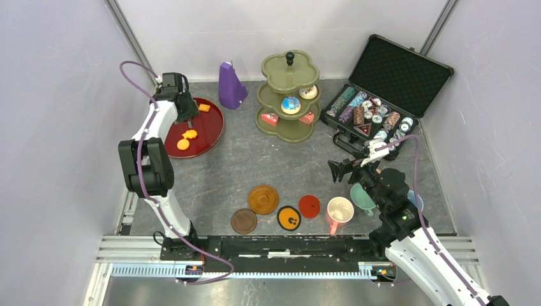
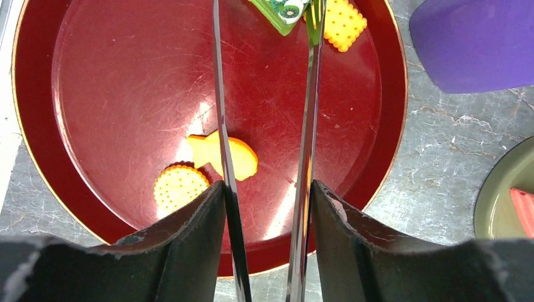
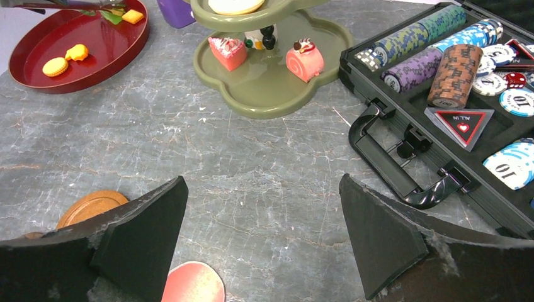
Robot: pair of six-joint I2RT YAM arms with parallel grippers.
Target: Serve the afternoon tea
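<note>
My left gripper (image 2: pixel 267 189) is shut on metal tongs (image 2: pixel 221 126), whose tips are still apart around a green kiwi-topped pastry (image 2: pixel 286 11) on the red tray (image 2: pixel 94 94). A square cracker (image 2: pixel 343 22), a fish-shaped biscuit (image 2: pixel 242 157) and a round biscuit (image 2: pixel 181 187) lie on the tray. The olive three-tier stand (image 1: pixel 290 95) holds a pink cake (image 3: pixel 228 51), a roll cake (image 3: pixel 304 60) and other pastries. My right gripper (image 1: pixel 348 167) is open and empty above the table, near the pink mug (image 1: pixel 339 210) and teal mug (image 1: pixel 362 197). A blue mug (image 1: pixel 416 199) is mostly hidden by the arm.
Coasters lie at the front: amber (image 1: pixel 263 199), brown (image 1: pixel 244 221), black-and-orange (image 1: pixel 288 217), red (image 1: pixel 309 206). An open black poker chip case (image 1: pixel 383 95) stands at the back right. A purple pyramid (image 1: pixel 231 86) stands between tray and stand.
</note>
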